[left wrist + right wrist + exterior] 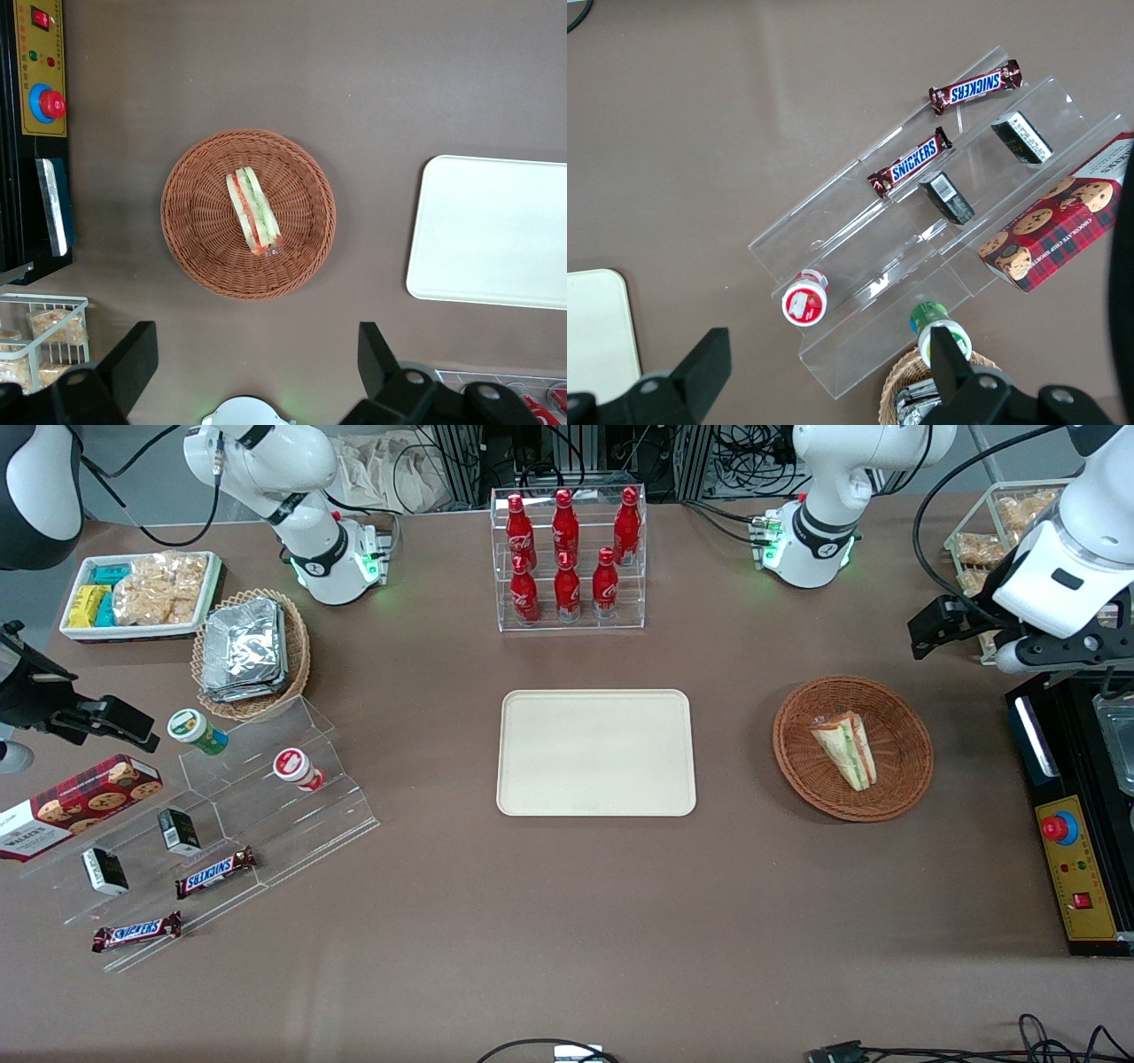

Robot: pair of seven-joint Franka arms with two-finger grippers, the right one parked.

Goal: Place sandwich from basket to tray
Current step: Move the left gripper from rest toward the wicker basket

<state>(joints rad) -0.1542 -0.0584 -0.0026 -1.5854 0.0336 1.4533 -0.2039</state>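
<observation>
sandwich (846, 749) lying on its edge in basket (904, 731), wedge pointing away from front camera. basket toward working arm's end of table, well apart from tray (595, 752) at table centre. gripper (257, 354) raised above table, farther from front camera than basket, fingers (133, 359) spread wide, holding nothing.

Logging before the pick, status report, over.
Gripper open, hovering high above the basket, clear of it. Sandwich lying in the basket, untouched. Tray bare; nothing between it and the basket.
</observation>
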